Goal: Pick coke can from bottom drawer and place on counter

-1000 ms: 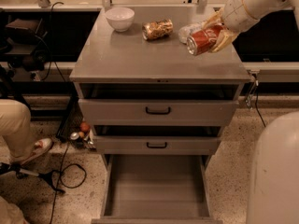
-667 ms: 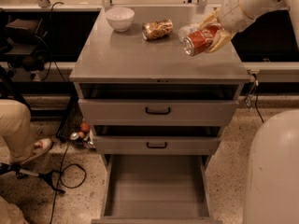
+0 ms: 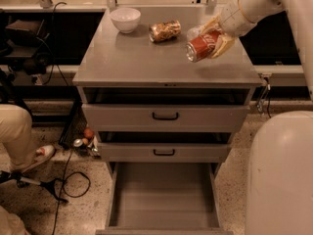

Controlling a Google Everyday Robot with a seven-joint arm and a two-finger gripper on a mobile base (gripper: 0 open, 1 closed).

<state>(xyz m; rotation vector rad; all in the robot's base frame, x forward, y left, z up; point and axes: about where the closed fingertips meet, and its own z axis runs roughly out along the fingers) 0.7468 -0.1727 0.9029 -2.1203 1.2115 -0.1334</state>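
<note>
Our gripper (image 3: 209, 40) is clamped on 1 coke can (image 3: 200, 47), red with a silver end and white script we cannot read. It is tilted above the right side of the flat grey metal counter (image 3: 146, 62). There we count 1 round white bowl (image 3: 124, 19) and 1 gold-brown can lying on its side. Below, the bottom drawer (image 3: 164, 195) stands open.

The white arm (image 3: 259, 1) slants in from the upper right. Its gripper (image 3: 214, 35) hangs over the worktop (image 3: 142, 58) near the right edge, fingers (image 3: 224, 43) clamped around the tilted coke can (image 3: 200, 46).
</note>
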